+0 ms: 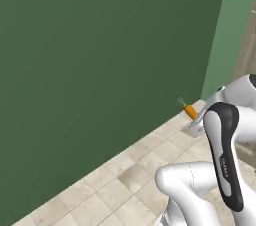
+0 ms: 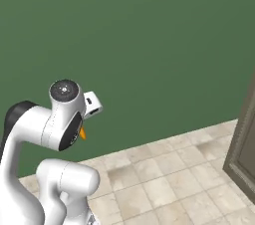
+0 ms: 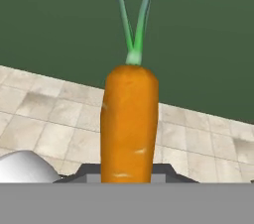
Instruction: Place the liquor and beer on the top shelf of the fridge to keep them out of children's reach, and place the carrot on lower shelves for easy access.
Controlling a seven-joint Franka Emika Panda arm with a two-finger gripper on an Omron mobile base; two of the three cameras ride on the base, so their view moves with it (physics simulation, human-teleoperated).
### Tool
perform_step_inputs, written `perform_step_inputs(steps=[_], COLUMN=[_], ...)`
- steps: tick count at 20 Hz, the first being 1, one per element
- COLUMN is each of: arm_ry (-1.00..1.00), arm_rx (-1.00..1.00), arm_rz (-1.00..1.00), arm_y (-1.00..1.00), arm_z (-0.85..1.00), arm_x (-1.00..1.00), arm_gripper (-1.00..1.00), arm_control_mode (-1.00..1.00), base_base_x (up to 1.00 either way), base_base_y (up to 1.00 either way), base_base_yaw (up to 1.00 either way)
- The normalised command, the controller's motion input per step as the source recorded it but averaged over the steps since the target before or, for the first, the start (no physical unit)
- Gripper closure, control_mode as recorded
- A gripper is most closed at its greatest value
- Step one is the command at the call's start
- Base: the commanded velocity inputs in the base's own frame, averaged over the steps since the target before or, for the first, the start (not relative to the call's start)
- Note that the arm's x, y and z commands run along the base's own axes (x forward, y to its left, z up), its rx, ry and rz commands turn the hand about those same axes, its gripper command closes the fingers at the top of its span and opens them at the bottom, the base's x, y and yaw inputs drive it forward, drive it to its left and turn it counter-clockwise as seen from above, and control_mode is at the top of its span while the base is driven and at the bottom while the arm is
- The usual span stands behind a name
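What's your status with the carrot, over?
Gripper shut on carrot, stem end pointing outward. Green wall ahead, tiled floor below. Nothing in the way.

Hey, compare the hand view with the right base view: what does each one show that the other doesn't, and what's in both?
Hand view alone: the carrot's full orange body standing up from the bottom edge, with thin green stems fanning out toward the wall.

Right base view alone: the robot's white arm with its dark joints, and a dark panelled edge at the right.

Both: the carrot (a small orange sliver beside the arm in the right base view), the dark green wall and the beige tiled floor.
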Motion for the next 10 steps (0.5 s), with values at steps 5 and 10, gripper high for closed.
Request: perform_step_inputs(steps=[5, 10], arm_ry=[0.00, 0.00], arm_rx=[0.00, 0.00], arm_rz=[0.00, 0.00], arm_y=[0.00, 0.00], arm_z=[0.00, 0.00], arm_x=[0.00, 0.00], arm_gripper=[1.00, 1.00], arm_control_mode=[1.00, 1.00], base_base_x=[0.47, 0.42], base_base_y=[0.00, 0.00], base_base_yaw=[-0.66, -0.62])
